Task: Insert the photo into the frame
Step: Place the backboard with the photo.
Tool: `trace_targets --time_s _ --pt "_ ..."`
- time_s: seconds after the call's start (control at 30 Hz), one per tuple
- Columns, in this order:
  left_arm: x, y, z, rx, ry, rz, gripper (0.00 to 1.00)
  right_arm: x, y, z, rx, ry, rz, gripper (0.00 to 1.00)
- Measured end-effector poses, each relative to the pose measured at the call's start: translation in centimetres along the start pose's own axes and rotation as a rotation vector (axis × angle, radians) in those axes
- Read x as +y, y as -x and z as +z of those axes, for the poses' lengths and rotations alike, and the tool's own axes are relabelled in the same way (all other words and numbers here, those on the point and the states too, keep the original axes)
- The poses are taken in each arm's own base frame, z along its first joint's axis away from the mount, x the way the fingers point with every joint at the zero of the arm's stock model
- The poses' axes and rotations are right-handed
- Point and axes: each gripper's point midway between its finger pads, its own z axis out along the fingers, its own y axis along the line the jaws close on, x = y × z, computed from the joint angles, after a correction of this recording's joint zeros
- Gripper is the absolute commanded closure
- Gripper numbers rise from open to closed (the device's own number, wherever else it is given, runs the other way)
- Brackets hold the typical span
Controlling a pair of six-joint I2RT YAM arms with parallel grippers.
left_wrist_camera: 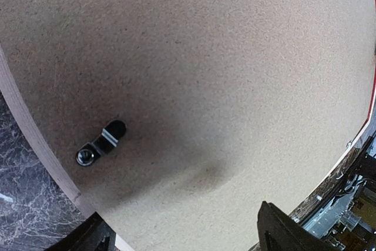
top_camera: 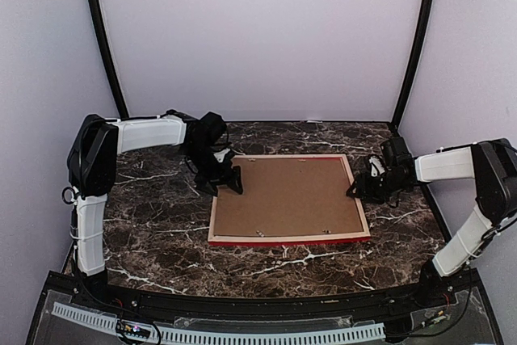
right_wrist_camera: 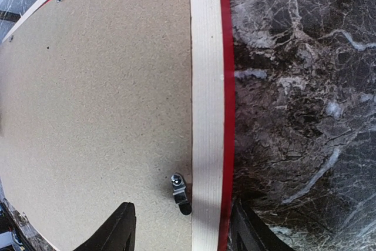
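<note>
Nearest the top camera, my left arm [top_camera: 90, 236] and right arm [top_camera: 464, 240] rise from the near edge of the marble counter [top_camera: 161, 240]. Beyond them the frame [top_camera: 289, 239] lies flat and face down, with its pale wood rails up and red showing along its near edge. A brown backing board [top_camera: 287, 195] fills it. My left gripper [top_camera: 230, 179] is at the frame's left rail, and my right gripper [top_camera: 361, 189] is at its right rail.

From my left wrist, the fingers [left_wrist_camera: 285, 230] are spread wide and hold nothing, above the backing board close to the frame's rail. A metal clip [left_wrist_camera: 101, 143] lies on the board beside that rail.

From my right wrist, the fingers [right_wrist_camera: 114, 230] stand apart astride the frame's right rail. One is over the board, the other over the counter just outside the red edge, and they clamp nothing. A second clip [right_wrist_camera: 181, 193] sits just ahead of them at the rail's inner edge.
</note>
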Motion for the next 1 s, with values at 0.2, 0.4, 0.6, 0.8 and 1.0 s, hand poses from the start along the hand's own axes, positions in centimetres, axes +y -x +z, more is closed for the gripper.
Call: trace_targets --time_s 0.2,0.4,0.6,0.8,1.0 --pt "-0.1 0.0 0.0 0.003 -0.007 0.0 0.14 -0.1 -0.1 0.1 0.005 -0.001 0.002 0.43" --pt "-0.1 -0.1 0.0 0.001 0.002 0.005 0.14 -0.1 -0.2 0.2 0.008 0.0 0.003 0.43" --pt "-0.2 0.2 -0.5 -0.01 0.035 0.021 0.14 -0.1 -0.1 0.3 0.006 0.002 0.002 0.43" --pt "-0.4 0.6 -1.0 -0.026 0.052 0.038 0.14 -0.2 -0.4 0.6 0.017 0.0 0.004 0.43" --pt "-0.9 0.5 -1.0 -0.025 0.051 0.051 0.14 -0.1 -0.5 0.6 0.02 0.0 0.002 0.43"
